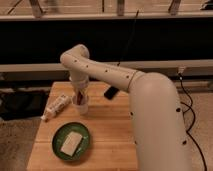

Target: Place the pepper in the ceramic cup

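My gripper (79, 94) hangs straight down at the left back of the wooden table, right over the ceramic cup (80, 106). It is open and has let go of the pepper (78, 96), a slim reddish piece standing in the cup. The cup is small and whitish and stands upright. The arm's pale forearm runs from the lower right up and over to the gripper, and it hides part of the table's right side.
A white tube (55, 106) lies just left of the cup. A green plate (85, 145) holding a pale slab sits near the front. A black flat object (111, 92) lies at the back right. The table's edge (44, 132) is close on the left.
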Action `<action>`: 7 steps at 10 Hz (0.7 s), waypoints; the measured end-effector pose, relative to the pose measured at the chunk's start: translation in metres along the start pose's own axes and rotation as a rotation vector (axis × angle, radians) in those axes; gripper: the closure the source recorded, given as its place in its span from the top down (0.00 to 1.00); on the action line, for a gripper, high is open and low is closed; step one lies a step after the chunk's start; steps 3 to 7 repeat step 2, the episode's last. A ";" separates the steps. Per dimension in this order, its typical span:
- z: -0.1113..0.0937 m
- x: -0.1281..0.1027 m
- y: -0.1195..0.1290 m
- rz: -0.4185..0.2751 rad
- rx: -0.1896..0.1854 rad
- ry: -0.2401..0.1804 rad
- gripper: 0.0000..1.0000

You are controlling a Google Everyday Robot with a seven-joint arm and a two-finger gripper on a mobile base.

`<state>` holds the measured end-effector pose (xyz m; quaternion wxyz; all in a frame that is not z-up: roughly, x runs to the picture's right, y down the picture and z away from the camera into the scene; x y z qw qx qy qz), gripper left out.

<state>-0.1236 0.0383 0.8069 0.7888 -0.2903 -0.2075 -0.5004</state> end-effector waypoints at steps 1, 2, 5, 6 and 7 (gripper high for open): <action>0.000 0.002 0.001 0.002 0.001 0.003 0.80; -0.003 0.004 0.002 0.003 0.004 0.009 0.80; -0.003 0.004 0.002 0.003 0.004 0.009 0.80; -0.003 0.004 0.002 0.003 0.004 0.009 0.80; -0.003 0.004 0.002 0.003 0.004 0.009 0.80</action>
